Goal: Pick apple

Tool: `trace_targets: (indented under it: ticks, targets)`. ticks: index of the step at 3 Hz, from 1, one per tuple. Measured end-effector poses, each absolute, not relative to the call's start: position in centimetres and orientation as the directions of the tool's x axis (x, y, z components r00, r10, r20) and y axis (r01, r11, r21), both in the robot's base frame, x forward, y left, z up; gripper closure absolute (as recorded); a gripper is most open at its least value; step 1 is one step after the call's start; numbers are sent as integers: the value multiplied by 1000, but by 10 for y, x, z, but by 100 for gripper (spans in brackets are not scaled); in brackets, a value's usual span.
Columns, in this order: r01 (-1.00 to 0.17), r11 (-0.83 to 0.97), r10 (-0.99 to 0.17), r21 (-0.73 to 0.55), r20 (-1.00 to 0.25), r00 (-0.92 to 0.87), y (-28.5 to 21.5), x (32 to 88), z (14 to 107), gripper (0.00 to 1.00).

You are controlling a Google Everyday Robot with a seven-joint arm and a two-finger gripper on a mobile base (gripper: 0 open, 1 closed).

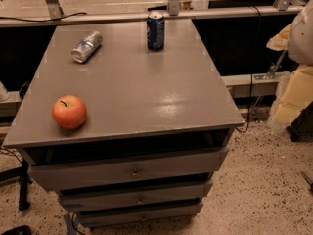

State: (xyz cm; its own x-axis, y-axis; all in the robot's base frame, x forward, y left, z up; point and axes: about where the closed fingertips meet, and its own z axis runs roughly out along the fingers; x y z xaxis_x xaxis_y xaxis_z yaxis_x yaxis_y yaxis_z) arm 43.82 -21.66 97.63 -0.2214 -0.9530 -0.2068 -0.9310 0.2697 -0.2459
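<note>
The apple (69, 111) is round and orange-red with a short dark stem. It sits upright on the grey cabinet top (142, 92), near the front left corner. My gripper (289, 99) shows as pale yellow and white parts at the right edge of the camera view. It is beyond the cabinet's right side, far from the apple, and partly cut off by the frame. Nothing is seen in it.
A blue soda can (155, 31) stands upright at the back middle of the top. A silver crushed can (86, 46) lies on its side at the back left. Drawers (132, 173) stick out below the front edge. A metal rail (122, 16) runs behind.
</note>
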Motion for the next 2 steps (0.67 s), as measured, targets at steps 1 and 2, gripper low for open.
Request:
trace_targets:
  ticks: [1, 2]
  targets:
    - [-931, 270, -953, -246, -207, -221, -217, 438, 976, 0]
    - [-929, 275, -947, -248, -235, -218, -213, 439, 974, 0]
